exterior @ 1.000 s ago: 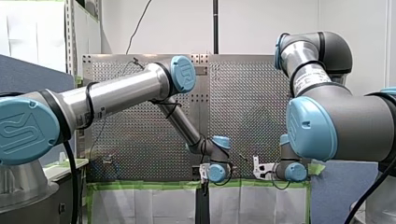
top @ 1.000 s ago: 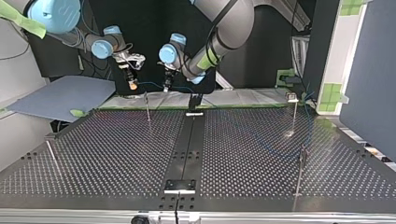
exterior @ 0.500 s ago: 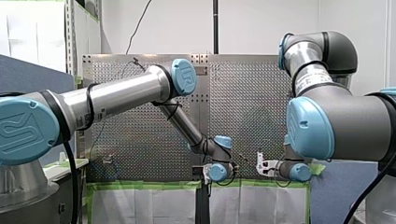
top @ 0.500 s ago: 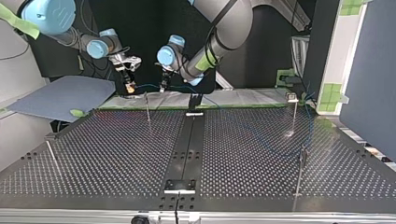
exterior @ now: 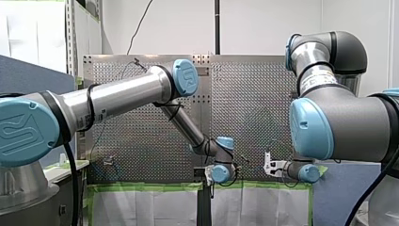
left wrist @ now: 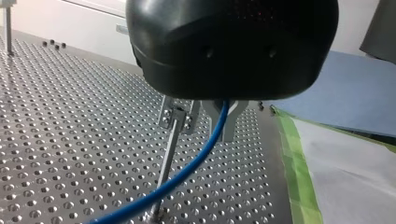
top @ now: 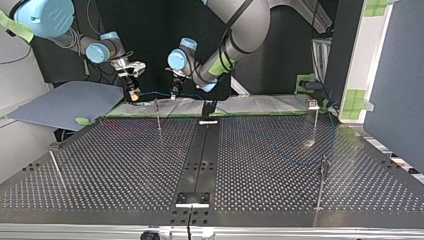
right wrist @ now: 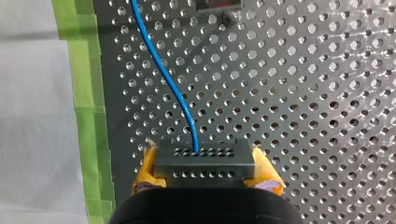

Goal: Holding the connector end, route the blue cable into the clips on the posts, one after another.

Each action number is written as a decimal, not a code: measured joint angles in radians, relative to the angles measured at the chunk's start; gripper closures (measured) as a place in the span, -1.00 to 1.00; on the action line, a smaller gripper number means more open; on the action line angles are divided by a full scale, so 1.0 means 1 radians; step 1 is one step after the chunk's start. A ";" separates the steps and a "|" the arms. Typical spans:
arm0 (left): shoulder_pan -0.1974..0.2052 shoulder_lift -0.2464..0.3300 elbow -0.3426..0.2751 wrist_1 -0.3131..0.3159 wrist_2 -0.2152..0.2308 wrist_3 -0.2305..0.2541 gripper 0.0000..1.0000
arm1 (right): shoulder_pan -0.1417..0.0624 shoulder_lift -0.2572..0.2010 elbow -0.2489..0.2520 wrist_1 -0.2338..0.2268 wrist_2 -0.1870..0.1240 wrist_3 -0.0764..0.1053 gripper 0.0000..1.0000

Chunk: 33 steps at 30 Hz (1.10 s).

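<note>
Blue cable (right wrist: 170, 88), one only, leaves the single dark connector (right wrist: 204, 163) that my right gripper (right wrist: 205, 173) clamps tight between yellow pads, and runs ahead along the table's (top: 125, 165) green-taped edge. My left gripper (left wrist: 225, 123) is pinched narrow round the cable, just beside a clip (left wrist: 177, 114) on a post (left wrist: 167, 156). Top view shows four posts.

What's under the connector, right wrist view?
Perforated table, the blue cable running over it from the connector, green tape along its edge. The patch right beneath the connector is hidden.
</note>
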 joint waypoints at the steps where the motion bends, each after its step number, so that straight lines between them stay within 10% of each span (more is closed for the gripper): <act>1: -0.001 0.000 0.002 0.001 0.005 -0.003 1.00 | -0.001 0.000 -0.002 0.003 -0.001 -0.001 1.00; 33: -0.006 -0.003 0.070 -0.030 0.058 -0.038 1.00 | -0.036 0.000 -0.066 0.043 -0.033 0.011 1.00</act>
